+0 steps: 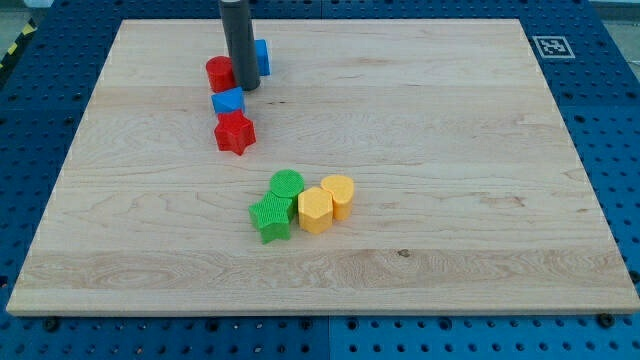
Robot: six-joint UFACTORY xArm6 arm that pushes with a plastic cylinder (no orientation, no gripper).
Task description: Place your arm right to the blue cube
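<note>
I carry no fingers, only a rod. The blue cube sits just up-right of my tip, nearly touching. I should ease right and toward the view's top along the tabletop, without nudging its right face.

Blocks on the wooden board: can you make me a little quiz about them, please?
1. True or false: my tip is touching the yellow blocks.
2. Which block lies just below the blue triangle in the view? A) green star B) red star C) yellow cylinder
3. Fill in: the block partly hidden behind my rod is coloured ____.

Key:
1. False. My tip sits between the red cylinder and the blue block, just above the blue triangle; the yellow blocks lie far lower.
2. B, the red star.
3. Blue.
</note>
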